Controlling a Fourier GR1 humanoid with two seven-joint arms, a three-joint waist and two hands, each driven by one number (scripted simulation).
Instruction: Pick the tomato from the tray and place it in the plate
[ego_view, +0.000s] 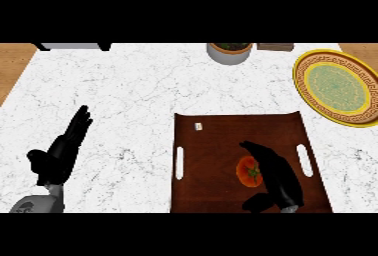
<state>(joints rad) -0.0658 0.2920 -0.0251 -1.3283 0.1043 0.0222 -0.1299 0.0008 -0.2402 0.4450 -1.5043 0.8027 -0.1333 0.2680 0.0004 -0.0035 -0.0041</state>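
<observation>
A white marble counter (133, 100) with thin grey veins filled most of the head view. On its near right part lay a dark brown rectangular tray (221, 135), with a narrow handle slot cut near each of its left and right sides. Beyond the tray, near the counter's far right corner and close to the tray, sat a round plate (337, 87) with a patterned gold rim and a pale green middle; nothing lay on it.

The robot's left hand (63, 150), black, showed at the left of the counter, well apart from the tray, fingers straight and together, pointing away from the robot, holding nothing. The right hand (277, 177) was over the tray's near right part, its fingers stretched out and only slightly bent, its thumb out towards the near edge; it was not closed round anything.

At the counter's far edge stood a grey round pot (230, 51) with dark contents.

The tomato (249, 171), red-orange with a small green stalk, lay on the tray just left of the right hand's fingers, right against them, between fingertips and thumb. A tiny white tag (198, 126) lay near the tray's far left corner.
</observation>
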